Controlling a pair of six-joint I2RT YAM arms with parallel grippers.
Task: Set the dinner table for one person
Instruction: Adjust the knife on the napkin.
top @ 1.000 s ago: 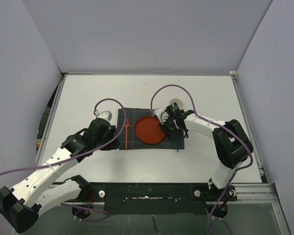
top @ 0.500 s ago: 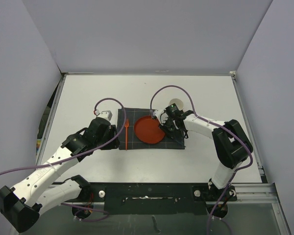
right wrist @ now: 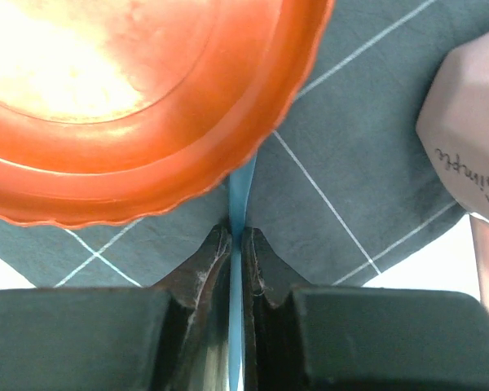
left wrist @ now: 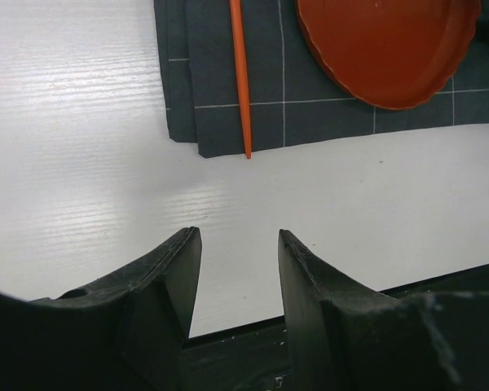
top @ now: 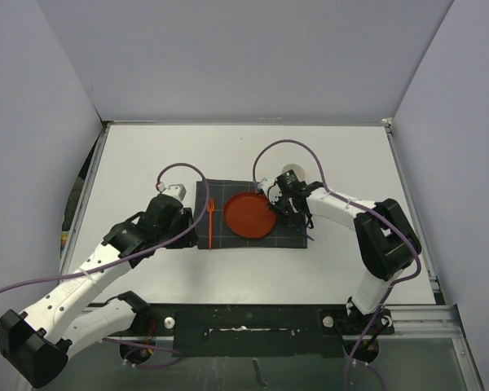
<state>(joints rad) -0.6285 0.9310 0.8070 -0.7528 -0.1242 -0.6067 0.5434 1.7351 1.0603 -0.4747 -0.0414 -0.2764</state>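
The right claw (right wrist: 236,238) has pressed shut over the last second and now pinches a thin blue utensil (right wrist: 243,191) just beside the plate (right wrist: 147,155), low in the right wrist view on the mat (right wrist: 350,163). The left claw (left wrist: 238,238) hangs spread and empty to the left of the fork (left wrist: 239,73). The desk (top: 147,163) fills the middle of the top view. The utensil looks gripped for placing beside the plate.
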